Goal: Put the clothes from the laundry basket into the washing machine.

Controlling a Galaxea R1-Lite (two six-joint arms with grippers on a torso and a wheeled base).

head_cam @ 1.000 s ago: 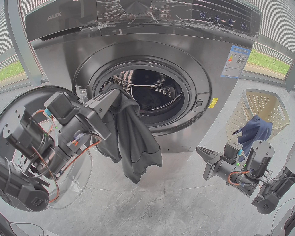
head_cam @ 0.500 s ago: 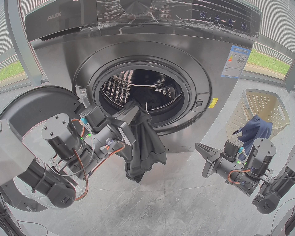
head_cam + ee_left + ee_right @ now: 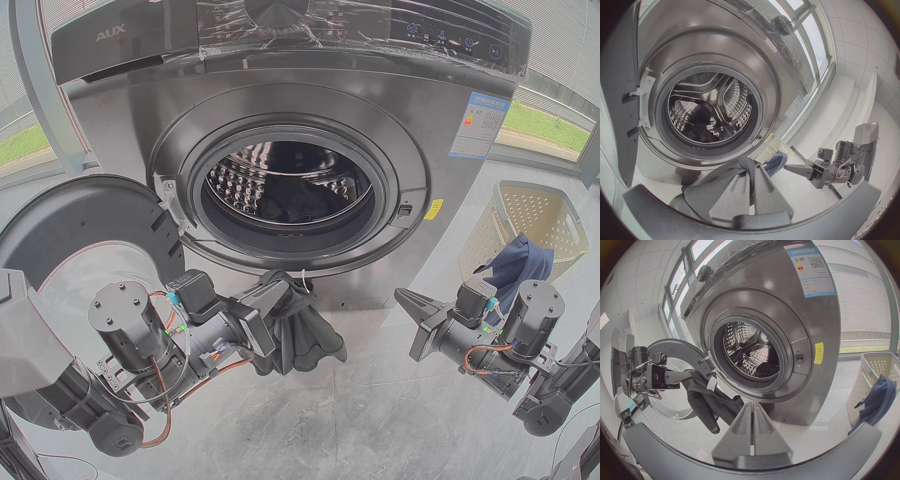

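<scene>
The washing machine (image 3: 437, 162) stands with its round door (image 3: 81, 219) swung open to the left, and dark clothes (image 3: 300, 200) lie in the drum (image 3: 709, 109). My left gripper (image 3: 279, 292) is shut on a dark grey garment (image 3: 309, 334) below the drum's lower rim; the cloth hangs toward the floor. The grey garment (image 3: 722, 184) is pinched at the fingertips of the left gripper (image 3: 752, 164). My right gripper (image 3: 405, 299) is shut and empty, low in front of the machine's right side. A navy garment (image 3: 519, 262) drapes over the laundry basket (image 3: 544, 212).
The open door is behind the left arm. Grey tiled floor (image 3: 350, 412) lies open between the two arms. The beige basket (image 3: 872, 368) leans beside the machine's right side, behind the right arm.
My left gripper has dropped with the grey garment from the drum mouth to below the rim and drawn back. The right arm has hardly moved.
</scene>
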